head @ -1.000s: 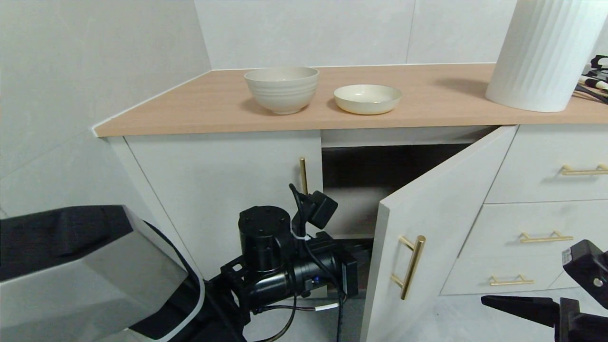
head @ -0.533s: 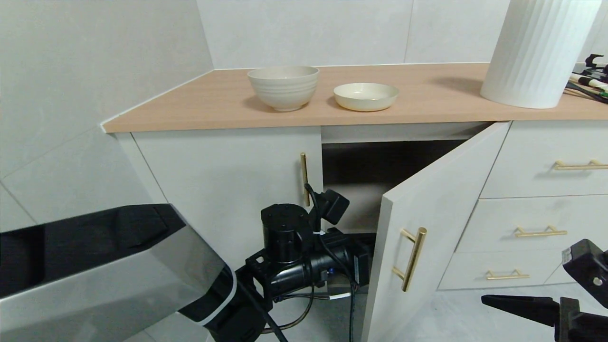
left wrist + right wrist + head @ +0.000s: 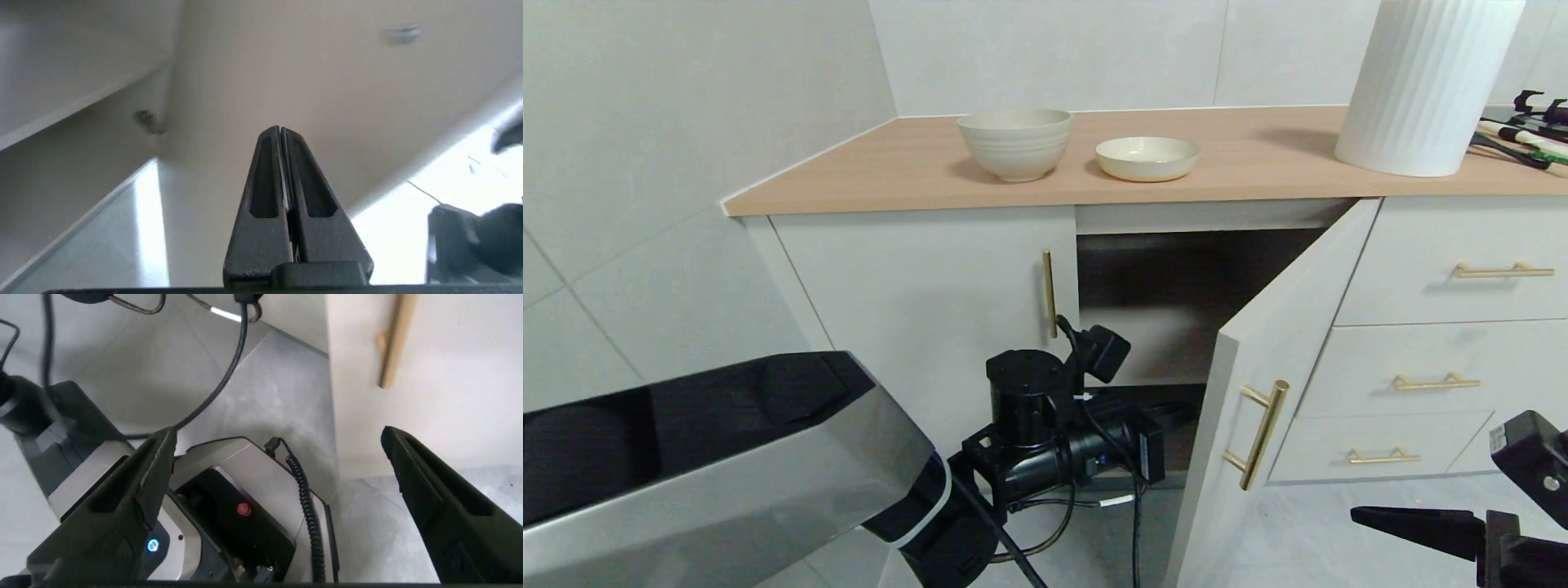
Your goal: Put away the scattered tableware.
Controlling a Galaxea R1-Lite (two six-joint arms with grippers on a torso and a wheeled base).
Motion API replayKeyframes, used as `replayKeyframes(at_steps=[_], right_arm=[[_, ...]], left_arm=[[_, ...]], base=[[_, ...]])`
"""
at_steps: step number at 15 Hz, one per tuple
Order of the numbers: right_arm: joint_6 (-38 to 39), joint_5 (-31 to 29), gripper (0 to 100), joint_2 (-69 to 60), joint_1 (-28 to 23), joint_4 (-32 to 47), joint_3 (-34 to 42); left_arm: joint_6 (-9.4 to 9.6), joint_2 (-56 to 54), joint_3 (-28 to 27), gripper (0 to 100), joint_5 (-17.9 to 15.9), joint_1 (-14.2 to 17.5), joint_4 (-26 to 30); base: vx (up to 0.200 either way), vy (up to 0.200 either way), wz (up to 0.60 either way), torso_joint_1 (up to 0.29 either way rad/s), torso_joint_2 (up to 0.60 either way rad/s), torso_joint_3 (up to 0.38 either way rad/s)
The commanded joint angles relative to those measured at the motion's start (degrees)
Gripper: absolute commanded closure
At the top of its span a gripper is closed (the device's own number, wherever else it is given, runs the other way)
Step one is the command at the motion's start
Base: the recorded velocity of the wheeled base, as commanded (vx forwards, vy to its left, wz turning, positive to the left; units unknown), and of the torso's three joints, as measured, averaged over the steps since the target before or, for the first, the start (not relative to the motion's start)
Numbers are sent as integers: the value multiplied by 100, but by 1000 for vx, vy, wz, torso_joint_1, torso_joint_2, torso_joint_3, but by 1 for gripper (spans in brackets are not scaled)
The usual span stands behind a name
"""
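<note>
On the wooden table (image 3: 890, 175), toward its left end: a deep ribbed bowl (image 3: 1015, 143), upright. Just beside it on the right, not touching: a shallow cream dish (image 3: 1147, 158), also upright. Farther right on the same table, well apart from both: a tall white ribbed container (image 3: 1425, 86), and at the far right edge some dark-handled utensils (image 3: 1515, 135).

Below the table, a white cabinet with the left door (image 3: 915, 310) shut and the right door (image 3: 1282, 327) swung open toward the near side, a gold bar handle (image 3: 1262, 434) near its free edge. Dark inside, with a pale inner panel (image 3: 1143, 351); cannot tell what lies deeper. To the right, three drawers (image 3: 1421, 245) with gold handles.

Left claw (image 3: 279, 135) closed, both fingers pressed flat together, gripping nothing, low at the mouth of the open cabinet, pointing at a pale surface. Right claw (image 3: 278, 439) open wide and empty, low at the near right, above the grey floor tiles (image 3: 278, 392), well apart from bowl and dish.
</note>
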Motion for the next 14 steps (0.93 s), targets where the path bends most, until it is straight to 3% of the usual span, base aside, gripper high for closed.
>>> replayKeyframes(at_steps=[1, 7, 9, 11, 13, 14], right_arm=[[-3, 2, 0, 10, 3, -1, 2], [6, 28, 0, 1, 91, -1, 2], [6, 151, 0, -113, 231, -1, 37], [-3, 881, 0, -588, 398, -1, 213], [-12, 1557, 0, -878, 390, 8, 283], [-12, 1557, 0, -842, 390, 8, 283]], left_arm=[[-1, 188, -91, 100, 61, -13, -12], [-1, 302, -293, 100, 201, -136, -4], [17, 320, -592, 100, 192, -541, 23], [43, 162, -521, 100, 192, -1367, -39], [52, -330, -55, 100, 192, -1736, -65], [52, -436, -3, 100, 192, -1753, -39]], base=[[0, 0, 0, 0, 0, 0], [0, 0, 0, 0, 0, 0], [0, 0, 0, 0, 0, 0], [0, 0, 0, 0, 0, 0], [0, 0, 0, 0, 0, 0], [0, 0, 0, 0, 0, 0]])
